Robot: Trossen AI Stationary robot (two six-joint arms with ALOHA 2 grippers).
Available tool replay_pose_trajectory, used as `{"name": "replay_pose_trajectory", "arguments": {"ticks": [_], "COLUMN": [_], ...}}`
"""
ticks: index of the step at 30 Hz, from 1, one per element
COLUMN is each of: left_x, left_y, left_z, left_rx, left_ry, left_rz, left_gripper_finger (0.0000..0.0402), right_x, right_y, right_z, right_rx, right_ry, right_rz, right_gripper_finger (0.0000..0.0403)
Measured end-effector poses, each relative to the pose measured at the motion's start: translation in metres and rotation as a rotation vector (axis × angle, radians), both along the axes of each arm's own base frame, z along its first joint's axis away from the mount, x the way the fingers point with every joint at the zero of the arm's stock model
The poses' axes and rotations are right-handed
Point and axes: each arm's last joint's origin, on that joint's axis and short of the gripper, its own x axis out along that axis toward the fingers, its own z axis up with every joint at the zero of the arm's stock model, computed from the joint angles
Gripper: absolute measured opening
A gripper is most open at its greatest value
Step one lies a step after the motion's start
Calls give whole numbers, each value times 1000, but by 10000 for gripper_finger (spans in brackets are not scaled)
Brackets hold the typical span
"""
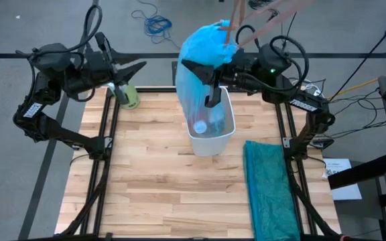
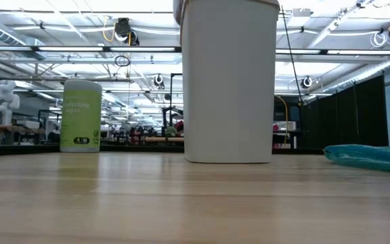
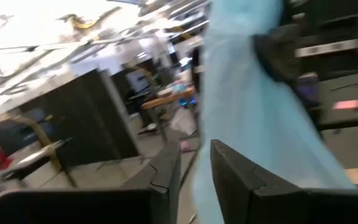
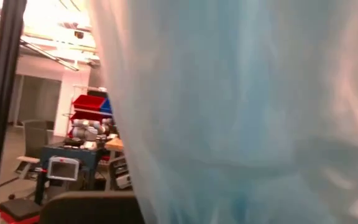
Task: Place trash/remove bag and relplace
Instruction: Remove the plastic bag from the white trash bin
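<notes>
The light blue bin liner (image 1: 206,50) is pulled up out of the white wastebasket (image 1: 213,140), which sits near the back middle of the wooden table (image 1: 159,181). Its top is bunched in a bright blue wad above the back rim, and the thin see-through lower part hangs down into the bin. Through the plastic you can make out a couple of bits of trash (image 1: 200,126) at the bottom, one looks reddish with white, hard to say more.

The right gripper (image 1: 211,86) is over the wastebasket, right up against the liner, and looks clamped on it, though the right wrist view is just a wall of blue plastic so I can't see the fingers properly. Something thin and tan (image 1: 228,31) reaches in from the back edge and touches the bunched top.

The left gripper (image 1: 138,65) hangs off the table's back left corner, fingers slightly apart and holding nothing. A green wipes canister (image 1: 127,95) stands just beside it. The darker teal bag (image 1: 272,191) lies flat on the table's right side.
</notes>
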Motion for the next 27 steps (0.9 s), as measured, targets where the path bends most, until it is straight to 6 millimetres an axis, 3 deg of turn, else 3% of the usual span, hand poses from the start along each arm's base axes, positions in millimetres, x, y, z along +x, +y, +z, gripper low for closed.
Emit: {"name": "replay_pose_trajectory", "arguments": {"ticks": [7,12,20,27], "left_x": [8,20,63,88], "left_y": [-2,-3,9,16], "left_z": [-4,-8,-24,-27], "left_rx": [-34,-79,-119,-102], "left_ry": [26,50,119,86], "left_rz": [-132,-215,-183,-325], "left_gripper_finger": [72,108,182,197], "right_x": [12,13,13,14], "right_y": [4,3,5,9], "right_z": [2,2,2,2], "right_rx": [-7,-7,-7,-14], "right_ry": [28,23,22,22], "right_rz": [32,31,58,72], "right_gripper_finger": [0,0,0,0]}}
